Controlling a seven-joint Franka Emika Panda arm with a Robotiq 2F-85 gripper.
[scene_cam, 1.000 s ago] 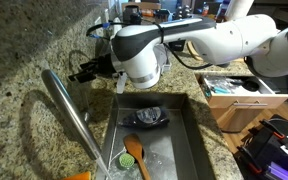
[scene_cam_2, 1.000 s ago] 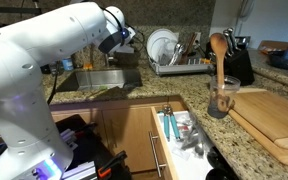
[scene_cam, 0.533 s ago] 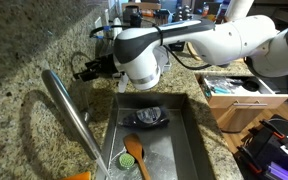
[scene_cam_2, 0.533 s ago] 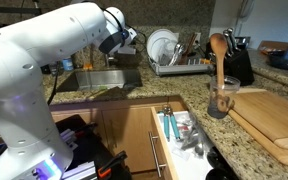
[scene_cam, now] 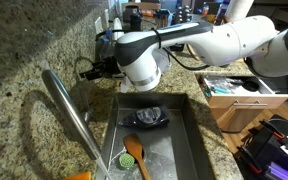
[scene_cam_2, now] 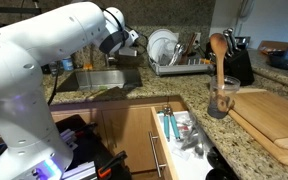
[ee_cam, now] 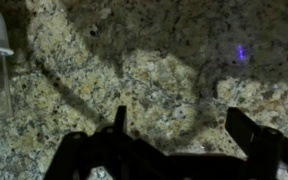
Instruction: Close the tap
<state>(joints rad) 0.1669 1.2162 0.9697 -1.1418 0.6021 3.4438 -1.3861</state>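
In an exterior view, the tap (scene_cam: 72, 118) shows as a long silver spout slanting across the granite counter (scene_cam: 24, 130). It lies alongside the sink (scene_cam: 179, 150), just off its rim. Its lower end runs to the bottom edge of the picture, and you cannot make out its small lever. Your gripper (scene_cam: 84, 71) hangs over the counter near the spout's upper end; whether it touches the spout cannot be told from here. In the wrist view your fingers (ee_cam: 249, 128) stand wide apart, with only speckled granite between them and nothing held. In the sink lie a dark object (scene_cam: 149, 117), a wooden spoon (scene_cam: 136, 148) and a green brush (scene_cam: 127, 158). Beyond the sink a drawer (scene_cam: 239, 90) stands open. In an exterior view the white arm (scene_cam_2: 44, 60) fills the near side. Past it on the counter are a dish rack (scene_cam_2: 179, 66) with plates, a glass jar (scene_cam_2: 222, 100) and a cutting board (scene_cam_2: 274, 115)
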